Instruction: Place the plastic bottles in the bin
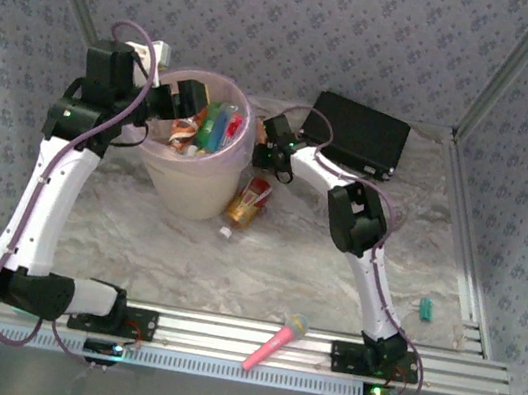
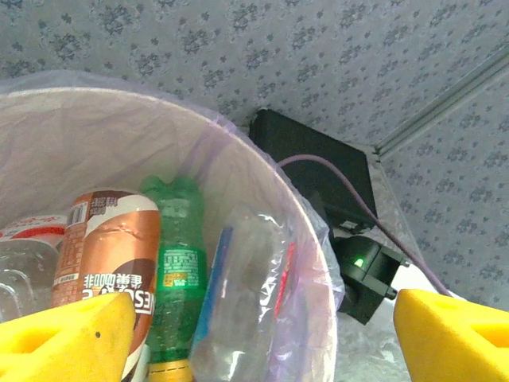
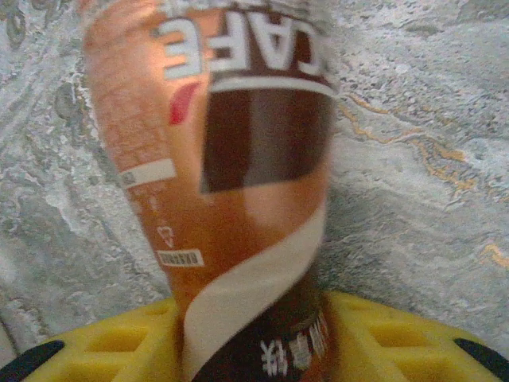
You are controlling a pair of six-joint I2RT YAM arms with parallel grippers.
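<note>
**Left gripper** (image 2: 262, 322): one. Its yellow fingers (image 2: 67, 342) are spread wide above the bin's mouth, and the bottles lie below the jaws.

**Bin** (image 1: 189, 193): one, upright, at the far left of the table (image 1: 261, 278), close to the back wall.

**Plastic bottles in the bin:** four can be counted from the left wrist.
- red-labelled bottle (image 2: 24, 239)
- brown coffee bottle (image 2: 107, 255)
- green bottle (image 2: 175, 270)
- clear bottle (image 2: 246, 302)

**Orange bottle** (image 1: 246, 205): one, lying on the table against the bin's right foot, just nearer than the right gripper.

**Right gripper** (image 3: 254, 354): one. Its jaws pinch the near end of an orange-brown bottle (image 3: 238, 159), which points straight out from the fingers over the marble. The view is blurred, but this is not the orange bottle.

**Open room:** bare marble runs from the bin to the near edge.

**Toy microphone** (image 1: 277, 342): one, on the near-edge rail.

**Black case** (image 1: 361, 133): one, at the far edge, right of centre.

**Green piece** (image 1: 425, 308): one, near the right edge.
</note>
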